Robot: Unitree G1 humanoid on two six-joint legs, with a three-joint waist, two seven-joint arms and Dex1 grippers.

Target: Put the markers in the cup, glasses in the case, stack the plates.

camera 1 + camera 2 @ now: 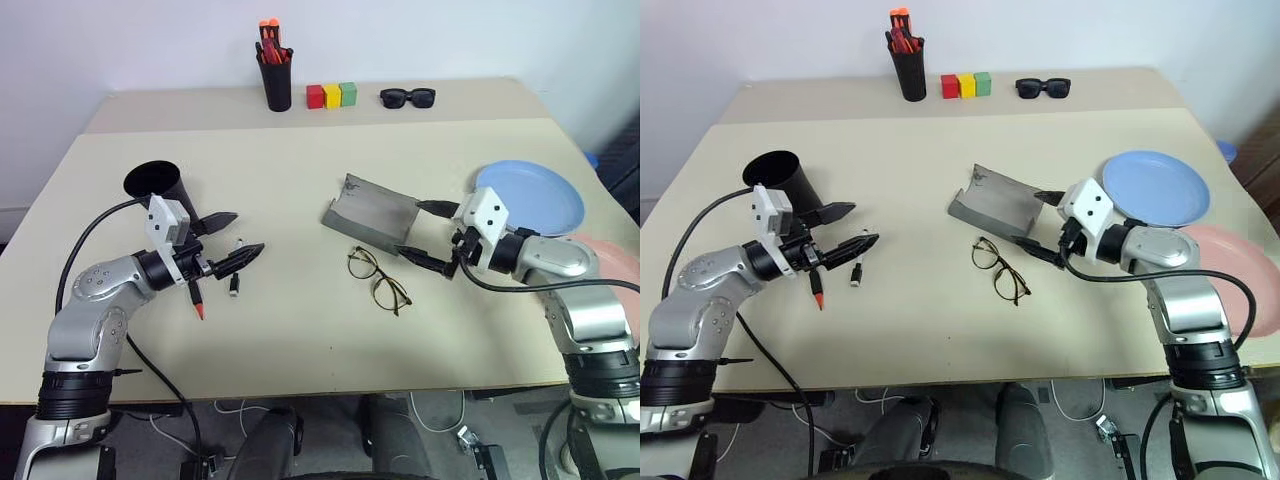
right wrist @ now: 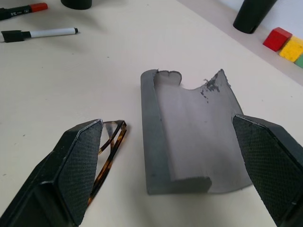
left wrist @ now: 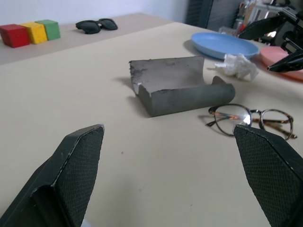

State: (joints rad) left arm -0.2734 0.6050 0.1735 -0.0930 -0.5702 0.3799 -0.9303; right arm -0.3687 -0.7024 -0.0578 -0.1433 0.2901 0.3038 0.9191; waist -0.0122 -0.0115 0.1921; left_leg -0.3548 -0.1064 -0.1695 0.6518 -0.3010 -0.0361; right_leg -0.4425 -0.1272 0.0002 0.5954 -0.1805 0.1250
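Two markers lie at the table's left: one with a red end (image 1: 197,300) and a white one with black ends (image 1: 236,268). My left gripper (image 1: 250,231) hovers open just above them, in front of the wide black cup (image 1: 158,185). The grey case (image 1: 370,215) lies open at mid-table, and the wire-framed glasses (image 1: 378,280) rest folded just in front of it. My right gripper (image 1: 409,226) stands open at the case's right end, holding nothing. The light blue plate (image 1: 530,195) sits at the far right. The pink plate (image 1: 1237,272) lies nearer, partly under my right arm.
Along the back stand a narrow black cup of red-orange pens (image 1: 275,75), three coloured blocks (image 1: 332,95) and black sunglasses (image 1: 407,97). A black cable loops from my left arm over the table's near-left edge.
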